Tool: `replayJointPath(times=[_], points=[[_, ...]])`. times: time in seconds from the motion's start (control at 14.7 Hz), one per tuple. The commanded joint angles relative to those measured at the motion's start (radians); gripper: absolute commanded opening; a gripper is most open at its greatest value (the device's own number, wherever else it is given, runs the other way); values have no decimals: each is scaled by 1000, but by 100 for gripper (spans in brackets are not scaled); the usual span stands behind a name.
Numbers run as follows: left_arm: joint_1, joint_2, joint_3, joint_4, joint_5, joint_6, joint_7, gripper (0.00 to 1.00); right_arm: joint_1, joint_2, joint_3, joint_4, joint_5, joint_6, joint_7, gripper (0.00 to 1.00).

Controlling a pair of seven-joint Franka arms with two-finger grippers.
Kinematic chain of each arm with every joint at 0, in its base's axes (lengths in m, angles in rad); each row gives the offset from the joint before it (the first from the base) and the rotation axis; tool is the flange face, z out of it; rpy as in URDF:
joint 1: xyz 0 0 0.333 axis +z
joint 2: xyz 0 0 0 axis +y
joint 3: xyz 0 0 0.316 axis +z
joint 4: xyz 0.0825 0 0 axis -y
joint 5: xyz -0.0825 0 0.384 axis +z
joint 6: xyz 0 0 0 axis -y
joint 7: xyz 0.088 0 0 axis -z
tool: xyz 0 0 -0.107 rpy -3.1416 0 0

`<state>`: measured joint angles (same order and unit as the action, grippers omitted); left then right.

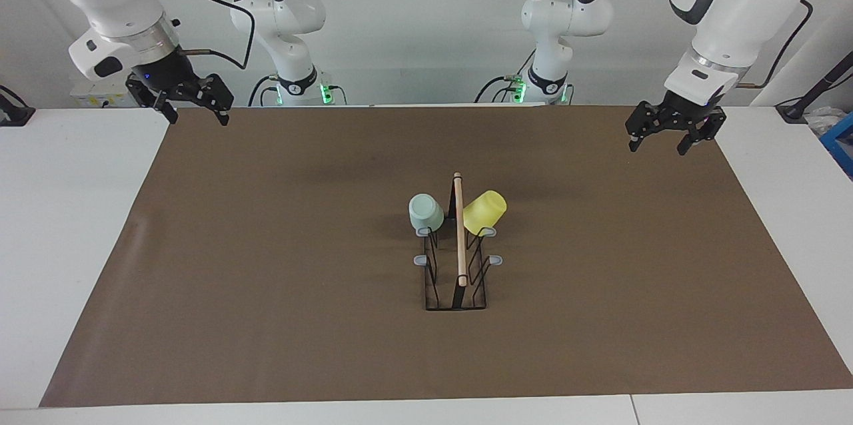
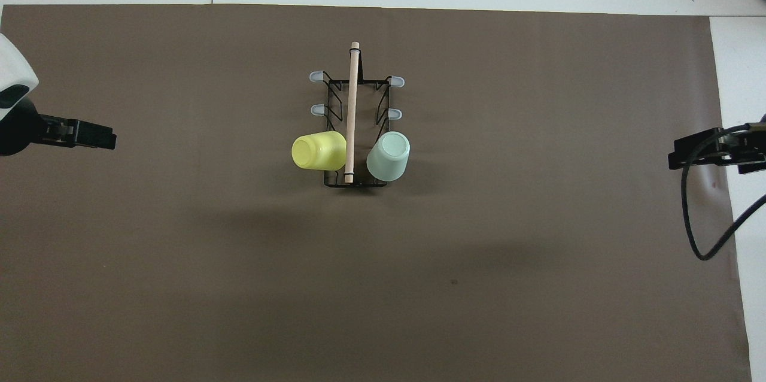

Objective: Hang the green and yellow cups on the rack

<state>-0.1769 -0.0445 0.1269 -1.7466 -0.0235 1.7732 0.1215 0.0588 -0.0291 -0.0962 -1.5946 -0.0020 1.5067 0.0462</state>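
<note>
The rack [image 1: 460, 245] stands at the middle of the brown mat, its wooden rod running lengthwise away from the robots; it also shows in the overhead view [image 2: 352, 100]. The pale green cup [image 1: 426, 212] hangs upside down on the prong nearest the robots on the right arm's side [image 2: 389, 156]. The yellow cup [image 1: 484, 211] hangs tilted on the matching prong on the left arm's side [image 2: 318, 151]. My left gripper [image 1: 660, 144] is open and empty above the mat's edge at its own end [image 2: 102, 138]. My right gripper [image 1: 198, 117] is open and empty above the mat's edge at its end [image 2: 679, 159].
The brown mat [image 1: 266, 278] covers most of the white table. The rack's other grey-tipped prongs [image 1: 421, 259] carry nothing. A black cable [image 2: 697, 232] loops down from the right arm over the mat's edge.
</note>
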Motion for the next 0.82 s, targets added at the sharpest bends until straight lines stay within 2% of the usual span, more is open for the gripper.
replayJointPath(times=[0.0, 0.14, 0.54, 0.75], points=[[5, -12, -10, 16, 22, -53, 13, 100, -11, -3, 10, -4, -4, 3, -2, 100], [29, -11, -24, 57, 22, -112, 13, 100, -13, -3, 10, -4, -4, 4, -2, 100], [240, -3, -265, 114, 53, -216, 13, 100, -11, 0, 10, 5, -19, -8, -5, 100], [231, -5, -262, 113, 48, -235, 6, 100, -11, 0, 10, 13, -29, -43, -3, 100]])
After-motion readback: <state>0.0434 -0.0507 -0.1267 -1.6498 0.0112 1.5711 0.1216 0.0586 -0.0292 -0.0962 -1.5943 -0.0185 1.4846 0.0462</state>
